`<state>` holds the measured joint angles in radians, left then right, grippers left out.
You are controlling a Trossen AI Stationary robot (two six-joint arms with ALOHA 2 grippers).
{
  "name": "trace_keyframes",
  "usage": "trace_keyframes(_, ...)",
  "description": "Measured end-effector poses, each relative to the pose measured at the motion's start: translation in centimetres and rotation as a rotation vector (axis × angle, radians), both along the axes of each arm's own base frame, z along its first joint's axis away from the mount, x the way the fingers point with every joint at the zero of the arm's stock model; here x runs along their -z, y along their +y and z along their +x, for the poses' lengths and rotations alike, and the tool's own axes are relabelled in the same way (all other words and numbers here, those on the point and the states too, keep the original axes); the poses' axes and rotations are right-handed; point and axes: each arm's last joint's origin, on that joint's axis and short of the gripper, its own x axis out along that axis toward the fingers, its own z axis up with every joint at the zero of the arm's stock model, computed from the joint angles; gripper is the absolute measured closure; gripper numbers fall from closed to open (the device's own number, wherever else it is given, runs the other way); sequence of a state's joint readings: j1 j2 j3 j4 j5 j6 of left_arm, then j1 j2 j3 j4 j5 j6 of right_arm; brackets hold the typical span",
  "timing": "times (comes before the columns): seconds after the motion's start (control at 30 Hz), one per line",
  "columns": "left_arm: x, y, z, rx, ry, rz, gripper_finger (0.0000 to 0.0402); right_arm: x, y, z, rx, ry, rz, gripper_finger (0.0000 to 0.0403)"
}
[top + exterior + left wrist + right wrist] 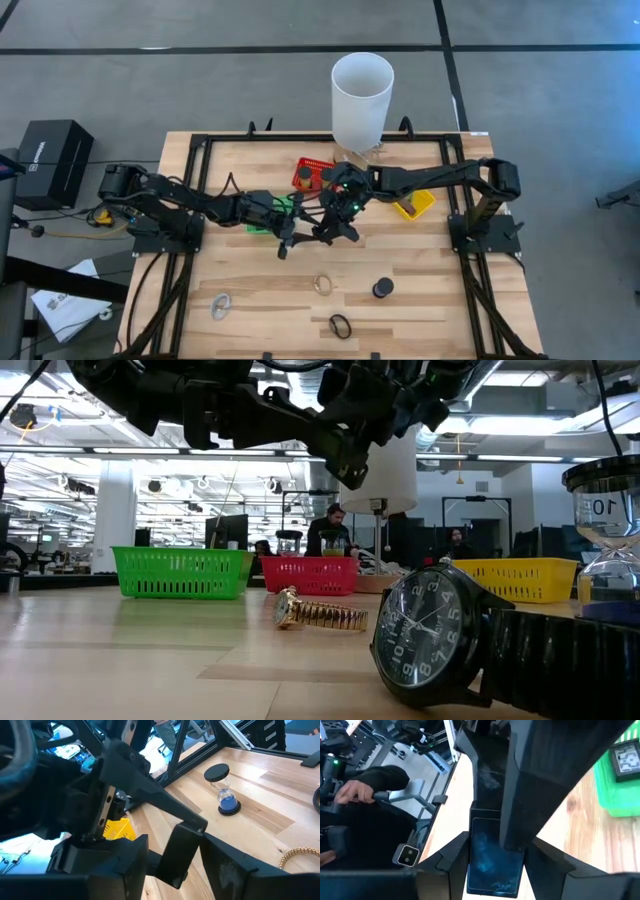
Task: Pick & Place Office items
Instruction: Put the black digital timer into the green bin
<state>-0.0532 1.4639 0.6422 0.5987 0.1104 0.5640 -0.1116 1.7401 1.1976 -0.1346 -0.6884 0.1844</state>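
Note:
A flat black rectangular piece [179, 854] hangs in the air over the table's middle, between both grippers. My left gripper [287, 238] reaches in from the left and my right gripper [336, 226] from the right; the right one is shut on the piece, the left one is still closing on it. In the right wrist view the piece [492, 864] is a glossy dark slab. The low view shows both grippers high above the tabletop. On the wood lie a gold watch [322, 284], a black watch [340, 326], a silvery band [221, 305] and a small hourglass [383, 288]. My left gripper is closing on the black piece's one end [172, 870] between its two fingers, and the piece sticks out past them. The piece is lifted clear of the table. My right gripper pinches the other end [490, 885] between its two fingers, coming from the opposite side. The left arm's finger [520, 785] lies over the piece's far part.
The red basket [312, 173], green basket [268, 216] and yellow basket [413, 205] stand behind the grippers, and the tall white cylinder [360, 100] stands at the far edge. A black frame borders the table. A person's hand [357, 792] shows beyond the table.

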Motion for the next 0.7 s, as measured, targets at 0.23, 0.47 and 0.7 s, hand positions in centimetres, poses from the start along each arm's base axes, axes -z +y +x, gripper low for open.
trace_keyframes(0.23, 0.04, 0.01, -0.01, 0.001, 0.001, 0.003, 0.0296, -0.08, -0.06, 0.04, 0.002, -0.008, 0.000, 0.0243)
trace_keyframes(0.47, 0.04, 0.00, -0.01, 0.009, -0.004, 0.033, 0.0317, -0.08, -0.04, 0.03, 0.000, -0.006, 0.004, 0.0242)
trace_keyframes(0.7, 0.04, -0.05, -0.01, 0.011, -0.004, 0.036, 0.0319, -0.09, -0.06, 0.03, 0.001, -0.007, 0.003, 0.0236)
